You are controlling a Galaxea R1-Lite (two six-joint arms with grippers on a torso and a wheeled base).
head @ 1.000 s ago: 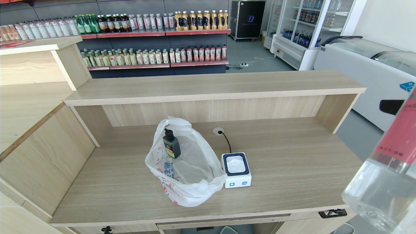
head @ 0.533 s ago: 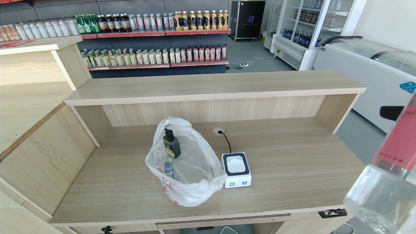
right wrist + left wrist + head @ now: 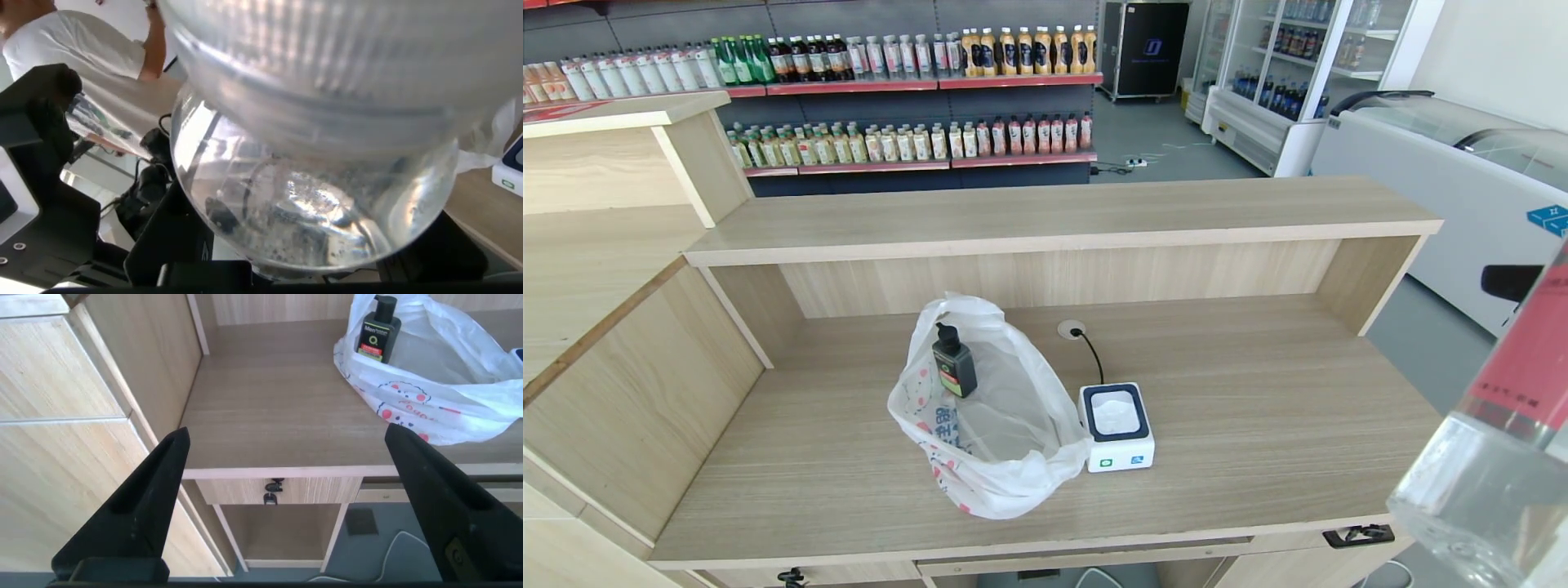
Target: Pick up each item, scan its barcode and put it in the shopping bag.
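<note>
Red-labelled, the clear plastic bottle (image 3: pixel 1494 425) hung clenched in the right gripper (image 3: pixel 315 245) off the wooden counter's (image 3: pixel 1258 408) right end, judged not yet scanned. A black pump bottle (image 3: pixel 953 367) already stood in the white plastic shopping bag (image 3: pixel 1005 445) just beside the white scanner box (image 3: pixel 1116 426). The left gripper (image 3: pixel 286 506) gaped empty.

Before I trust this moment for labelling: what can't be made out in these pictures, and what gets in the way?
- clear bottle: the head view's right edge cuts off its top; the label print is blurred, no barcode discernible.
- shopping bag: the left wrist view's edge cuts off part of it.
- dark bottle: label too small to read, head view.
- scanner: front marks too small, head view.
</note>
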